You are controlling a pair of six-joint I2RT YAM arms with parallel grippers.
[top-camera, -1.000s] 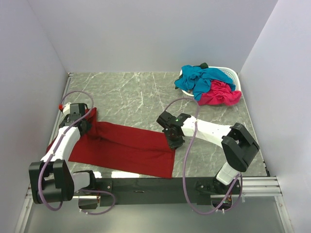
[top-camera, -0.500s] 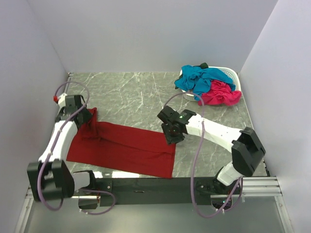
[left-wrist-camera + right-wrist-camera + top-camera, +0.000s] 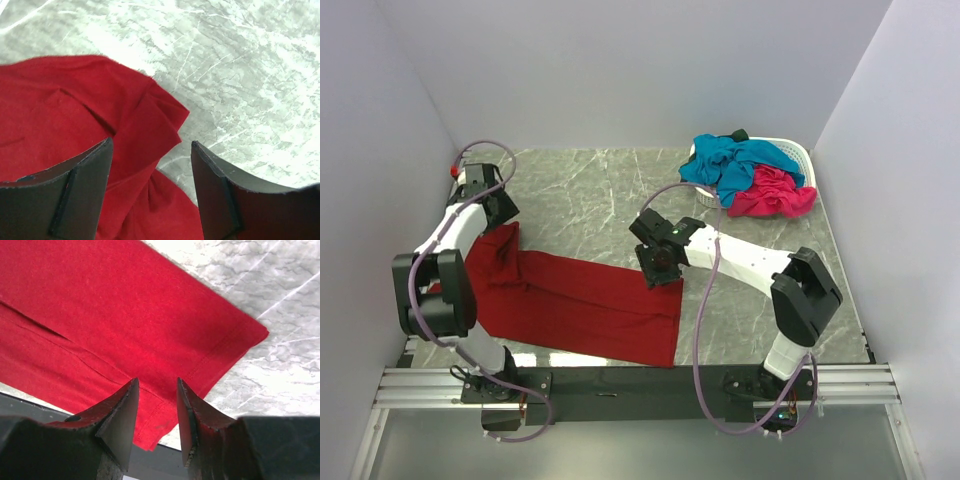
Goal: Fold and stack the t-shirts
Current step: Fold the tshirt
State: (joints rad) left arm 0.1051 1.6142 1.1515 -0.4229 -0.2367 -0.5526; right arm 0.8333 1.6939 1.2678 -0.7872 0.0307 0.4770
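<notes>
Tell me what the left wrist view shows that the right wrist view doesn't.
Left wrist only: the bunched, creased end of the dark red shirt, its folds overlapping, framed by the open left tool. Right wrist only: a flat stretch of that shirt ending in a stitched hem corner, seen past the open right tool. Both: the same red cloth lying on the marble table, with nothing between either tool's fingers.
</notes>
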